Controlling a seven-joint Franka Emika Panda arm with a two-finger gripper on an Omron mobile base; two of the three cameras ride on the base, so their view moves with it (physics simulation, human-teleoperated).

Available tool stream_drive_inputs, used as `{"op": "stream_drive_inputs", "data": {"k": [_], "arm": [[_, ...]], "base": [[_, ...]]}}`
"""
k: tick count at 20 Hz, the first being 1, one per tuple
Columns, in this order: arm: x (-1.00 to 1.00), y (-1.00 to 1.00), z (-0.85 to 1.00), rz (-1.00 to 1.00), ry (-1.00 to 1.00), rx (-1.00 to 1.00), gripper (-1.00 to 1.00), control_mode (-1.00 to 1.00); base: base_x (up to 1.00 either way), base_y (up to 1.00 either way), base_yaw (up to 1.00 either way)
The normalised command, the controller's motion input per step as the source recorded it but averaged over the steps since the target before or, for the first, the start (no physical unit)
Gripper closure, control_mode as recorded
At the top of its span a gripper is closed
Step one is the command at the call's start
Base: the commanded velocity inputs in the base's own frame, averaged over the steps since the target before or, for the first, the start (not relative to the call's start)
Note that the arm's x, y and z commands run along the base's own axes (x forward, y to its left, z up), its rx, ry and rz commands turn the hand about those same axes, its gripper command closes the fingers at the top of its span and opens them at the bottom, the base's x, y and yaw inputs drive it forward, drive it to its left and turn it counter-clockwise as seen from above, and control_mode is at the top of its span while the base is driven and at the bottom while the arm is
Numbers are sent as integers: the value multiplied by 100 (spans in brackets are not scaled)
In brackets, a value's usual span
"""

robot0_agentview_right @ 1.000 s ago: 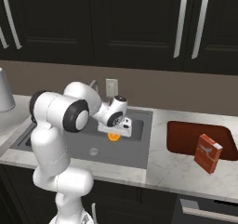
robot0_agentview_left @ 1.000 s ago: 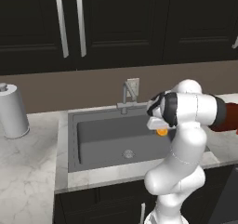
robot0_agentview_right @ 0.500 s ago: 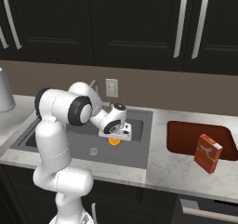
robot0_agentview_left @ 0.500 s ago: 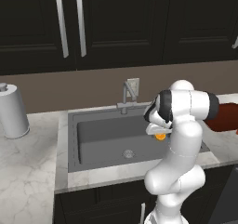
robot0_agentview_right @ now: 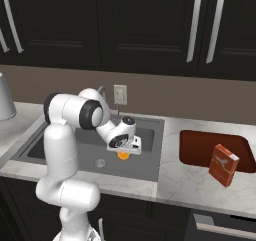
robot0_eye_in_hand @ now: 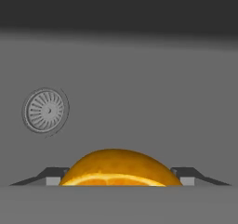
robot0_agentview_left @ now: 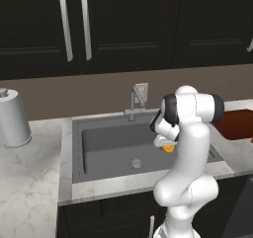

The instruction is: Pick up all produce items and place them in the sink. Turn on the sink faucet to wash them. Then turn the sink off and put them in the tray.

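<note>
Orange roundish produce piece [robot0_eye_in_hand: 114, 168], pinched between your gripper's [robot0_agentview_right: 125, 151] spread fingers, has been lowered slightly over the dark grey sink's [robot0_agentview_left: 106, 139] right half, release pending.

In the hand view the orange produce piece [robot0_eye_in_hand: 114, 168] is cut off along its lower side, so its full shape cannot be told, and the finger tips [robot0_eye_in_hand: 51, 175] show as slivers beside it. In the left base view most of it shows below the pincer [robot0_agentview_left: 167, 144], which the arm partly hides. The tray [robot0_agentview_left: 238, 124] runs off the right edge there. A red box [robot0_agentview_right: 223, 164] covers part of the tray's front.
</note>
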Motion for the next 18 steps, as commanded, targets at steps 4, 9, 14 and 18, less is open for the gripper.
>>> {"op": "stream_drive_inputs", "data": {"k": [4, 9, 14, 18], "arm": [[13, 0, -17, 0, 0, 0, 100, -100], [16, 0, -21, 1, 0, 0, 100, -100], [18, 1, -25, 0, 0, -1, 100, -100], [18, 1, -28, 0, 0, -1, 100, -100]], "base": [[0, 0, 0], [0, 0, 0], [0, 0, 0], [0, 0, 0]]}}
